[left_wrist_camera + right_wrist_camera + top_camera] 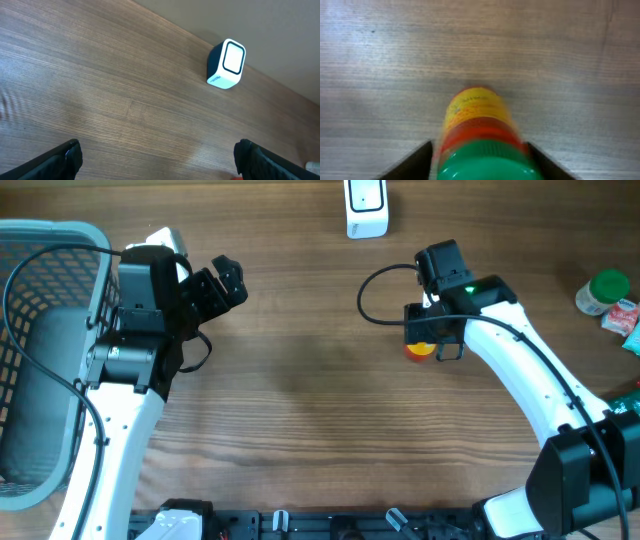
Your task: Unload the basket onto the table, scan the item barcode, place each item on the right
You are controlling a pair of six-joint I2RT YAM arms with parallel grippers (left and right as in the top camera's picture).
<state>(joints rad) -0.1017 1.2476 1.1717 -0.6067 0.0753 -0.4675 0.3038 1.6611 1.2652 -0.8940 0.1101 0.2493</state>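
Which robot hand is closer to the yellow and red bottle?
Right. The right gripper has its fingers on either side of the bottle; the left gripper is far away from it, over by the basket.

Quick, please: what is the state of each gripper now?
Left gripper: open, empty.
Right gripper: around the bottle; grip cannot be told.

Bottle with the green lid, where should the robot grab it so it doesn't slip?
Grab the bottle by its round sides just below the green lid, coming down from above. It seems to stand lid-up under the right wrist, and the fingers sit one on each side, so squeezing across the round body looks easiest.
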